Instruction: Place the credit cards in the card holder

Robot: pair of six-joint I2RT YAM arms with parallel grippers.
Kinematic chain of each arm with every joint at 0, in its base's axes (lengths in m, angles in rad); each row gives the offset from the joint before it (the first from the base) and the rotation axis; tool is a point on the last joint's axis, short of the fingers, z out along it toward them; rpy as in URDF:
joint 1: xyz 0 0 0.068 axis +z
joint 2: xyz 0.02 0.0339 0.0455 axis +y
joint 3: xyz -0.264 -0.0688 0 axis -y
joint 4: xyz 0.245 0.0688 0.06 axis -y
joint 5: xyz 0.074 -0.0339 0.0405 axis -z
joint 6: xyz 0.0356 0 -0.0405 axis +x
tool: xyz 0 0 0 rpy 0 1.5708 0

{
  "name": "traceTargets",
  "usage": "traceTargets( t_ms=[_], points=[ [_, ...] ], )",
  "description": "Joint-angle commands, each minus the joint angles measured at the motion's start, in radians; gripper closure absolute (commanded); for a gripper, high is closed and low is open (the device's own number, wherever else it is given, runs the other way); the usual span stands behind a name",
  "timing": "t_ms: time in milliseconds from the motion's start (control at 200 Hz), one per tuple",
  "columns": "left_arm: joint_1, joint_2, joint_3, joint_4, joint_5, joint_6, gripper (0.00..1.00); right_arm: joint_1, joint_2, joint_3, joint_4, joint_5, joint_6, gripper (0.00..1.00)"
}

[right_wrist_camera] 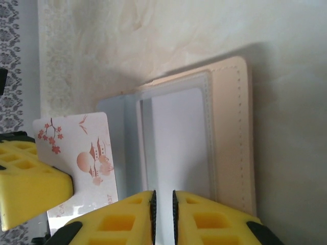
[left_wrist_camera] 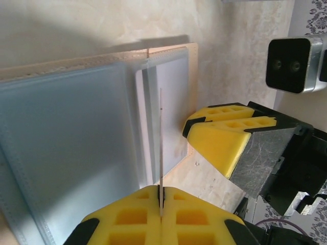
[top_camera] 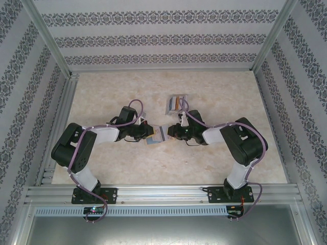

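Observation:
The card holder [top_camera: 158, 136] lies open mid-table between both arms, tan outside [right_wrist_camera: 232, 138] and grey-blue inside [left_wrist_camera: 71, 153]. My left gripper [left_wrist_camera: 161, 190] is shut on one of the credit cards, seen edge-on as a thin line [left_wrist_camera: 161, 138] standing over the holder's pocket. From the right wrist that card [right_wrist_camera: 82, 158] is white with a red blossom-and-pagoda print, just left of the pocket opening. My right gripper [right_wrist_camera: 163, 198] is closed to a narrow gap on the holder's near edge; its yellow fingers [left_wrist_camera: 225, 135] sit at the holder's rim. More cards stand in the clear tray [top_camera: 175, 103].
The clear tray stands just behind the right gripper [top_camera: 171, 132]. The left gripper [top_camera: 148, 133] faces it across the holder. Aluminium frame rails [top_camera: 163, 193] run along the near edge, and patterned walls [top_camera: 158, 38] close in the other three sides of the marbled table.

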Motion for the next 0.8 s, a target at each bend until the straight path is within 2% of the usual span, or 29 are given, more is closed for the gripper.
traceTargets(
  t_ms=[0,265,794],
  points=[
    [0.012,0.020,0.040,-0.020,-0.013,0.025,1.00,0.010,0.014,0.014,-0.033,0.055,-0.035,0.80],
    [0.012,0.046,0.076,-0.033,-0.023,0.043,1.00,0.008,0.016,0.007,-0.050,0.067,-0.037,0.80],
    [0.001,0.091,0.037,0.054,-0.002,-0.007,1.00,0.009,0.007,0.013,-0.076,0.070,-0.046,0.80]
  ],
)
